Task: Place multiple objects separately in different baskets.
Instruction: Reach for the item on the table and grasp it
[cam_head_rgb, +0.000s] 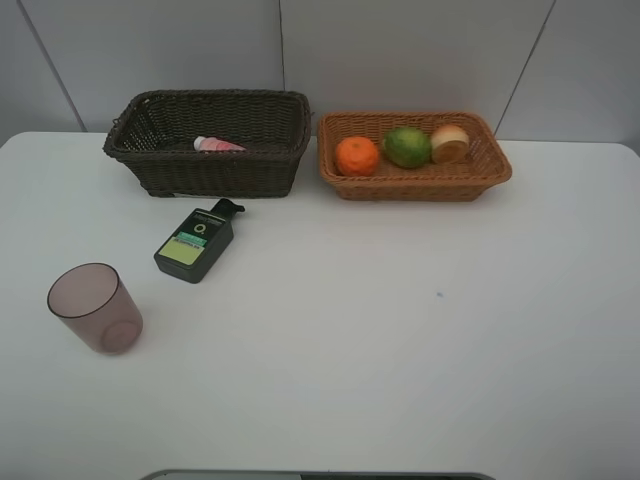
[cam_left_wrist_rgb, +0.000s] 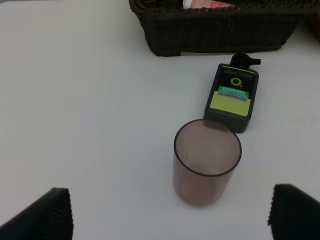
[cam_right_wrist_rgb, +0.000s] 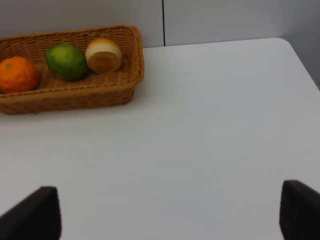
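The white table (cam_head_rgb: 400, 330) carries everything, with 2 wicker baskets side by side at its far edge. The dark brown basket (cam_head_rgb: 220, 175), the deeper one, is on my left; the tan basket (cam_head_rgb: 420, 188), shallower, is on my right. My left claw (cam_left_wrist_rgb: 170, 222) hangs well above the table with its 2 fingers spread wide and nothing between them. It faces the translucent purplish cup (cam_head_rgb: 95, 307), which stands upright on the near left of the table and lines up as my next pickup, I judge. My right claw (cam_right_wrist_rgb: 167, 215) is spread just as wide and empty over bare table, near the tan basket. The dark green flat bottle (cam_head_rgb: 194, 244) lies label-up between the cup and the dark basket, cap toward the basket. It shows a pale "Q"-like mark above a green strip and a yellow-green panel, but the small print is too fine for me to read. The sorting looks to be by kind. In the tan basket the orange (cam_head_rgb: 357, 156), green mango-like fruit (cam_head_rgb: 407, 147) and peach (cam_head_rgb: 450, 143) sit in a row. The pink white-capped bottle (cam_head_rgb: 217, 145) lies alone in the dark basket, so I expect the cup and flat bottle belong there too.
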